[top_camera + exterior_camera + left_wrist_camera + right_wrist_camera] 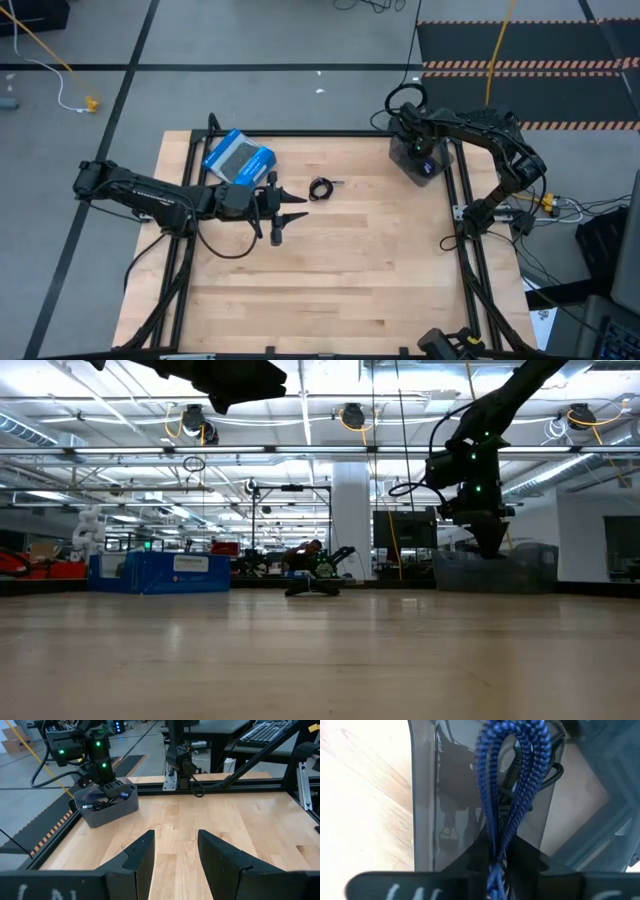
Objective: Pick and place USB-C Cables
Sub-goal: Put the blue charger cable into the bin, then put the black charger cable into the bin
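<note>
My right gripper [497, 862] is at the table's far right corner, over a grey bin [418, 165], shut on the blue-purple USB-C cable [516, 775]. A black cable [102, 804] lies inside the bin. The other black USB-C cable, coiled in a small ring [322, 188], rests flat on the wood near the table's middle. My left gripper [283, 213] is open, held above the table a little to the left and near side of that ring, touching nothing. My right gripper pinches the bundled blue-purple cable between its two fingers at one end of the bundle [495, 854], coming from above and pointing down. The cable's loops [520, 750] hang below the fingers over the bin's opening; whether they touch the bin's floor I cannot tell.
A blue-and-grey box [238, 158] lies on the table's far left part, just behind my left arm. Black frame rails [300, 133] run along the table's edges. Bare wood [350, 270] fills the middle and near half.
</note>
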